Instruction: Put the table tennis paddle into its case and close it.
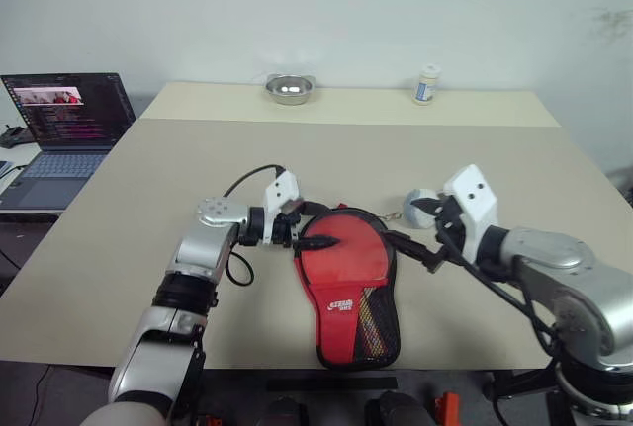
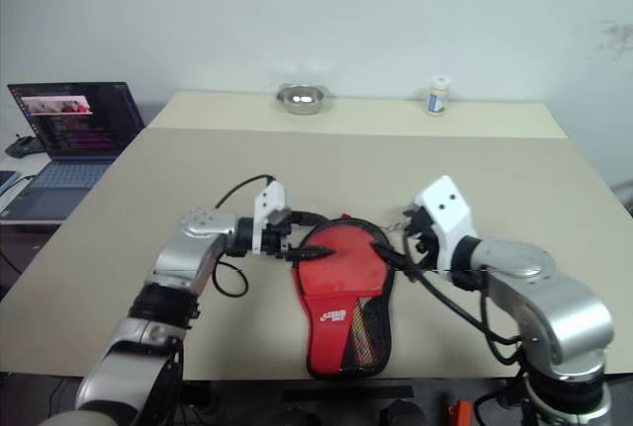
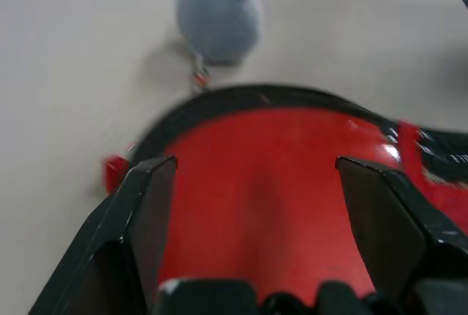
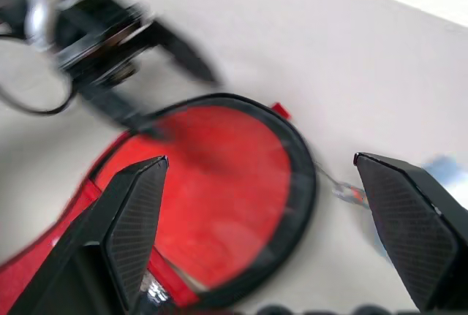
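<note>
The case [image 1: 348, 293] lies on the table near its front edge, red logo-and-mesh face up, its round end ringed by a black rim. A smooth red round surface [image 4: 219, 183] fills that end. It looks like the table tennis paddle's blade lying inside, and no handle shows. My left gripper [image 1: 315, 231] hovers at the round end's left edge, pointing right, open with nothing between its fingers [image 3: 146, 213]. My right gripper [image 1: 415, 236] hangs just off the right edge, pointing left, also open and empty.
A small grey-white lump [image 1: 419, 204] on a short chain lies just beyond the case's upper right, close behind the right gripper. A laptop [image 1: 64, 134] stands open at the far left. A steel bowl [image 1: 290, 88] and a white bottle [image 1: 426, 84] stand along the back table.
</note>
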Tool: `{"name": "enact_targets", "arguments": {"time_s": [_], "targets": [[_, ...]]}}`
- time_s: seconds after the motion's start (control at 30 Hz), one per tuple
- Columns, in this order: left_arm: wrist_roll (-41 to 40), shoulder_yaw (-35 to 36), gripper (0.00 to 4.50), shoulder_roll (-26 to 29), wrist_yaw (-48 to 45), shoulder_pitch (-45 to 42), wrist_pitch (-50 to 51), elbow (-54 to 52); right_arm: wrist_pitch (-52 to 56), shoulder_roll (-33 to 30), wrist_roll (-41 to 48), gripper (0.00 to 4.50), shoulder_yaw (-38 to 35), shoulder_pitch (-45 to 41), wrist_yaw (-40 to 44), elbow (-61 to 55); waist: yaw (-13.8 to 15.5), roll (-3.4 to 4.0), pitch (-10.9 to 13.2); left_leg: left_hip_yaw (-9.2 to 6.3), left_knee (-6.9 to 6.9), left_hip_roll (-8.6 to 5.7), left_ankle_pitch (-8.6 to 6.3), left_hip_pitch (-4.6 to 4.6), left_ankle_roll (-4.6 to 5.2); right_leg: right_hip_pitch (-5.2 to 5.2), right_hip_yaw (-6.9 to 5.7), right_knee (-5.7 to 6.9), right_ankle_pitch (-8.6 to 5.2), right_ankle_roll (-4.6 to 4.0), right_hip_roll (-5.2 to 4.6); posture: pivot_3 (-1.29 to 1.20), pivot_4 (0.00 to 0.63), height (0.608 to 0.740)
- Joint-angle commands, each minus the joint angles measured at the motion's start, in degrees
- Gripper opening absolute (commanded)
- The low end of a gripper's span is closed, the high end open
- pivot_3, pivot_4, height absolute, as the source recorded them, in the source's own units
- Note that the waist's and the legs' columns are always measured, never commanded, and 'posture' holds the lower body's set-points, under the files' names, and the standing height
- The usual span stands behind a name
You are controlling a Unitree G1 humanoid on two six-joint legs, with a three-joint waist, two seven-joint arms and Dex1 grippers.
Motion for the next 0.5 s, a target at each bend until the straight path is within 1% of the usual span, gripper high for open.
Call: {"name": "enact_targets", "arguments": {"time_s": [0.03,0.1,0.2,0.33,0.5], "targets": [[-0.4,-1.9,3.78,-1.7,2.3,0.4,-0.5,-3.3,-3.9,-3.8,-0.9,4.50,-2.1,0.7,-0.5,2.2,0.3,0.00,0.0,0.01,0.02,-0.02,0.00,0.05,0.01,0.06,0.00,-0.01,-0.02,0.03,-0.08,0.00,0.150,0.740],[0.3,-3.5,3.78,-3.7,3.7,0.7,-1.7,-0.3,-6.3,-4.3,-1.4,4.50,-1.5,0.6,-1.4,4.5,0.3,-0.02,0.0,0.03,0.06,-0.04,0.02,0.16,0.04,0.20,0.02,-0.07,-0.12,0.22,-0.09,0.00,0.150,0.740],[4.0,-5.9,3.78,-5.7,6.8,-0.2,-8.3,8.0,-12.1,-3.6,-5.1,4.50,0.8,0.0,-5.2,9.1,0.4,-0.01,0.0,0.07,0.02,-0.05,0.02,0.34,0.05,0.33,0.10,-0.06,-0.12,0.23,-0.05,0.00,0.150,0.740],[7.6,-7.7,3.78,-7.1,10.6,-3.0,-16.7,19.0,-15.9,-1.4,-6.8,4.50,2.4,-0.5,-8.0,13.4,0.4,0.00,0.0,0.08,-0.01,0.00,0.02,0.34,0.06,0.29,0.14,-0.05,-0.12,0.23,0.15,0.00,0.150,0.740],[8.7,-8.5,3.78,-8.1,11.3,-4.5,-21.7,25.9,-18.5,1.2,-7.7,4.50,5.2,-1.5,-9.6,16.6,0.3,0.01,-0.1,0.13,-0.04,0.00,0.01,0.42,0.06,0.34,0.20,-0.05,-0.12,0.24,0.17,0.00,0.150,0.740]]}}
